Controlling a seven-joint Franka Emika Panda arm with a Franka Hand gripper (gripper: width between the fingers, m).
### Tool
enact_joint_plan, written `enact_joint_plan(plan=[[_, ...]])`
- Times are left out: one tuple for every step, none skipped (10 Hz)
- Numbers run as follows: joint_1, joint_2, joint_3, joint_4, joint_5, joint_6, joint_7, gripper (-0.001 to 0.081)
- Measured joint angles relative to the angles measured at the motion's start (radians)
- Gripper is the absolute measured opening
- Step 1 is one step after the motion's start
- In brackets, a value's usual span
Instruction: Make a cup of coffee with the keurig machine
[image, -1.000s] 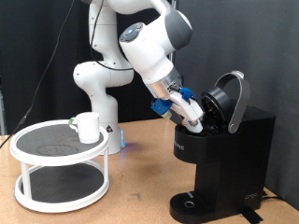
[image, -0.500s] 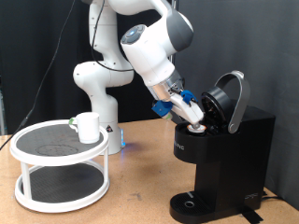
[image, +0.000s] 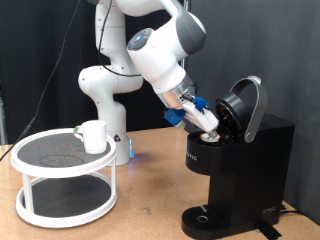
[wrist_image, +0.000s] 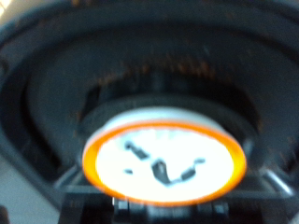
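Note:
The keurig machine (image: 246, 160) stands at the exterior view's right with its rounded lid (image: 246, 106) hinged open. My gripper (image: 213, 128) reaches down at a slant into the open pod chamber. In the wrist view a round pod (wrist_image: 166, 163) with a white top and an orange rim fills the middle, close to the camera, with the dark round chamber (wrist_image: 149, 65) behind it. My fingers do not show clearly there. The white cup (image: 94, 136) stands on a round stand at the exterior view's left, far from the gripper.
The cup's white two-tier round stand (image: 60, 190) sits on the wooden table (image: 150, 205). The arm's white base (image: 105, 100) is behind it. A black curtain hangs at the back. The machine's round drip base (image: 205, 218) is near the table's front.
The arm has barely shifted; the gripper stays at the open chamber. The cup and the machine have not moved.

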Motion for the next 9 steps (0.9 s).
enact_joint_plan(plan=[[-0.005, -0.018, -0.01, 0.0, 0.009, -0.022, -0.012, 0.0734], [-0.011, -0.04, -0.02, -0.002, 0.013, -0.038, -0.016, 0.0734], [-0.017, -0.066, -0.026, -0.009, 0.028, -0.024, -0.019, 0.0735], [-0.019, -0.108, -0.031, -0.045, 0.049, 0.013, -0.024, 0.0735], [-0.019, -0.104, -0.03, -0.043, 0.038, -0.003, -0.024, 0.0735], [-0.019, -0.105, -0.03, -0.042, 0.039, -0.015, -0.027, 0.0735], [-0.019, -0.115, -0.031, -0.041, 0.06, -0.028, -0.041, 0.0734], [-0.019, -0.137, -0.033, -0.038, 0.086, -0.047, -0.046, 0.0734], [-0.019, -0.165, -0.035, -0.034, 0.111, -0.062, -0.046, 0.0734]])
